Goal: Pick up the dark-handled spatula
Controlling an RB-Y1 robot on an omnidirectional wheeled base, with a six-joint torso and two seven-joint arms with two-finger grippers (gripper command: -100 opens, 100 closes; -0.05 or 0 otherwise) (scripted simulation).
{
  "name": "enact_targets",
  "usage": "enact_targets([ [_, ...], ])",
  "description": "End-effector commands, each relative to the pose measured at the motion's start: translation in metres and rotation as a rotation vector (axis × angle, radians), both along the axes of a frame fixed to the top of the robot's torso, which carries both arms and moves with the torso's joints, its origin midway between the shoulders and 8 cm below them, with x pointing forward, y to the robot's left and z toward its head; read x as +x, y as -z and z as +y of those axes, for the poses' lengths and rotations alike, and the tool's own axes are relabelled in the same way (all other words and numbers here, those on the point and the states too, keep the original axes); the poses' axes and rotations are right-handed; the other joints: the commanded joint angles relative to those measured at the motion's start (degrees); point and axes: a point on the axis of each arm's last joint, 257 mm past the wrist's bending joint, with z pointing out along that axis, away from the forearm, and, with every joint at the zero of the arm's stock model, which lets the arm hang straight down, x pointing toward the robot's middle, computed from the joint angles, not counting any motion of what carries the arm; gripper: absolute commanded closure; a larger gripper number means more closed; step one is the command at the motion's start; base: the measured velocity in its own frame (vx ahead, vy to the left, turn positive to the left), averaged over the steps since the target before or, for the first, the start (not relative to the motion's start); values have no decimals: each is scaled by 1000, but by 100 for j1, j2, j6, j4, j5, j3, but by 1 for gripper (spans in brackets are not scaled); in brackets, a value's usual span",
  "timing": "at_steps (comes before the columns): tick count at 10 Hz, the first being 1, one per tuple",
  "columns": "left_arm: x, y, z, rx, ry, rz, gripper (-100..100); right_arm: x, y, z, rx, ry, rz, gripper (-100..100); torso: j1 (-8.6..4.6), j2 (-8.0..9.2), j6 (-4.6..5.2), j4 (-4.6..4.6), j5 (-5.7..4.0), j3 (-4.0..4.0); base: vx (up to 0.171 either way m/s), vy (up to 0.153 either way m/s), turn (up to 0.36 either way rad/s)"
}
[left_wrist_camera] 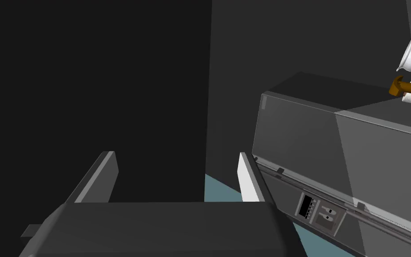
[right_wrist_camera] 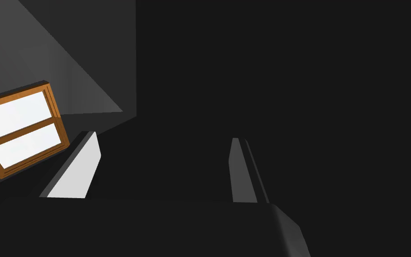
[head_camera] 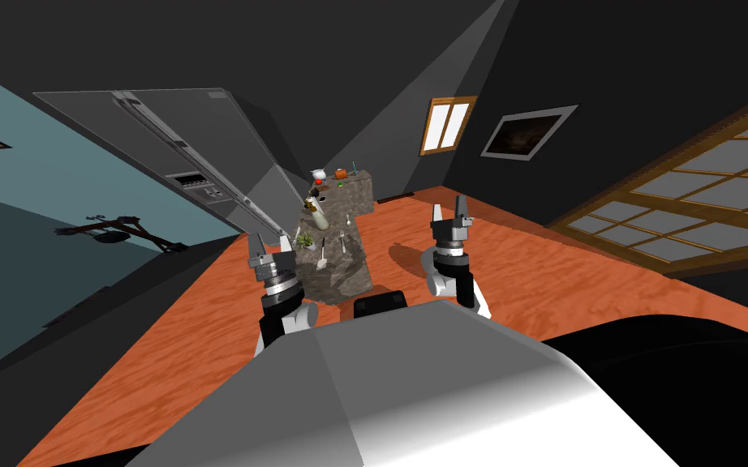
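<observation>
Standing about a third of the wrist view's width apart, the left gripper's [left_wrist_camera: 175, 165] two blade fingers are wide open with nothing between them. They look towards a grey refrigerator [left_wrist_camera: 316, 143] with a dispenser panel, not at the work surface. The right gripper [head_camera: 449, 209] is just as wide and just as empty, raised over the orange floor [head_camera: 526, 276] on the far side of the counter.

In the head view, the stone-patterned counter [head_camera: 348, 280] runs away from me between the two arms. The dark-handled spatula [head_camera: 322, 254] lies flat on its nearer half. Its long axis follows the counter's length, with the pale blade towards me and the dark handle pointing away.

It lies to the right of the left gripper and near it, while the right gripper stands well apart from it across the counter's other edge. I judge the left arm the nearer.

Just beside the spatula are a small green plant [head_camera: 305, 240] on the left arm's side and a lighter utensil [head_camera: 343, 243] on the other. A pale bottle [head_camera: 318, 214] stands further along.

The reach seems to call for turning the left hand down and inward. The fingers should straddle the handle across its length, keeping clear of the plant.
</observation>
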Motion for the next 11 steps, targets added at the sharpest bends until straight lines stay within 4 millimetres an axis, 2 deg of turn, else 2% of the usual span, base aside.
enact_targets([
  [1,2,3,-5,26,17,14,-100,0,0,0,0,0,0,0,0,0,0,0,0,0,0,0,0],
  [4,7,17,-19,104,68,62,-100,0,0,0,0,0,0,0,-4,1,0,0,-1,0,-8,-19,12],
  [6,9,25,-24,138,91,85,-100,0,0,0,0,0,0,0,-12,20,0,4,-2,11,-57,-34,14],
  [10,14,54,-38,234,162,165,-100,0,0,0,0,0,0,0,-17,29,0,7,-4,17,-74,-45,12],
  [11,14,55,-39,245,167,168,-100,0,0,0,0,0,0,0,-15,30,0,7,-3,18,-60,-35,3],
])
